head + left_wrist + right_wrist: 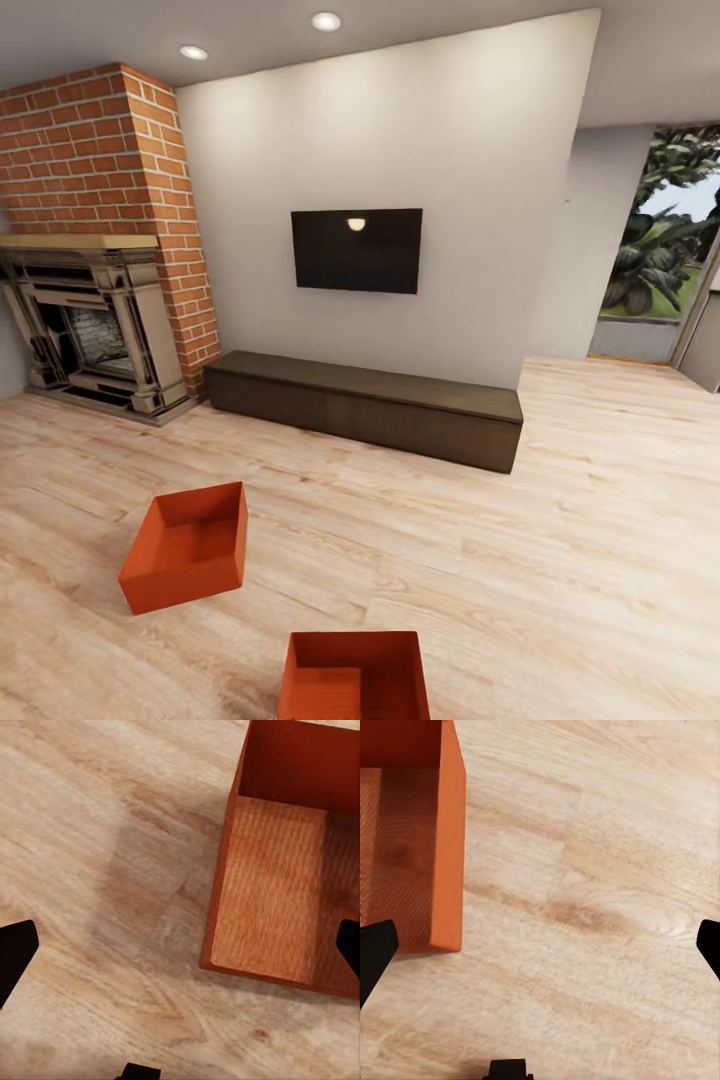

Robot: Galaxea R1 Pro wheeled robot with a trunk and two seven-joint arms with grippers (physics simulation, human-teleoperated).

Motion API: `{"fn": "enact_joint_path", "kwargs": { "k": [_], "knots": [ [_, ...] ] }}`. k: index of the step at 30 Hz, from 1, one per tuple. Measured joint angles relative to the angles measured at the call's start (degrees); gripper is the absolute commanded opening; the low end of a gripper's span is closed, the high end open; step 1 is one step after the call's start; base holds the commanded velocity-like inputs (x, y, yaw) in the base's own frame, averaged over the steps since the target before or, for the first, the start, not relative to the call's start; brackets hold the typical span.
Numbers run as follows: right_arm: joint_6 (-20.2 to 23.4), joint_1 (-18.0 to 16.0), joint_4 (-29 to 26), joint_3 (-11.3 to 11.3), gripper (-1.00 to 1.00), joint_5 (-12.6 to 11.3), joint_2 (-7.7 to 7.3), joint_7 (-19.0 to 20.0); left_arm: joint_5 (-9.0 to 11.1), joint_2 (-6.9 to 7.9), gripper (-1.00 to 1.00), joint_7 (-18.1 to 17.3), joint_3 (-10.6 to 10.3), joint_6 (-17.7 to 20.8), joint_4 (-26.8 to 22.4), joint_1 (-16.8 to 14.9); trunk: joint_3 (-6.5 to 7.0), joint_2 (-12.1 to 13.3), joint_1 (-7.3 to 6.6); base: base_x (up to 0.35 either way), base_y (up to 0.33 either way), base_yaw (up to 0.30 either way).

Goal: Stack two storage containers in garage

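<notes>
Two storage containers (188, 545) (355, 676), nearer cut off; both arms' fingers (16, 952) (376, 952) spread.

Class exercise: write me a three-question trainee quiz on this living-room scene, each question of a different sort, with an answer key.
1. True or false: both storage containers sit on the wood plank floor.
2. Multiple choice: what hangs on the wall above the long dark cabinet? A. mirror B. black TV C. clock
3. Fill in: the brick chimney rises above the grey ____.

Key: 1 true; 2 B; 3 fireplace.
</notes>
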Motion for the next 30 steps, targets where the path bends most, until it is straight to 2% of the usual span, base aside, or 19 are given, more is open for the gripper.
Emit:
{"fn": "enact_joint_path", "kwargs": {
  "k": [30],
  "knots": [
    [-0.3,0.0,0.0,0.1,1.00,0.1,0.00,0.0,0.0,0.00,1.00,0.0,0.0,0.0,0.0,0.0,0.00,0.0,0.00,0.000,0.000,0.005]
  ]
}}
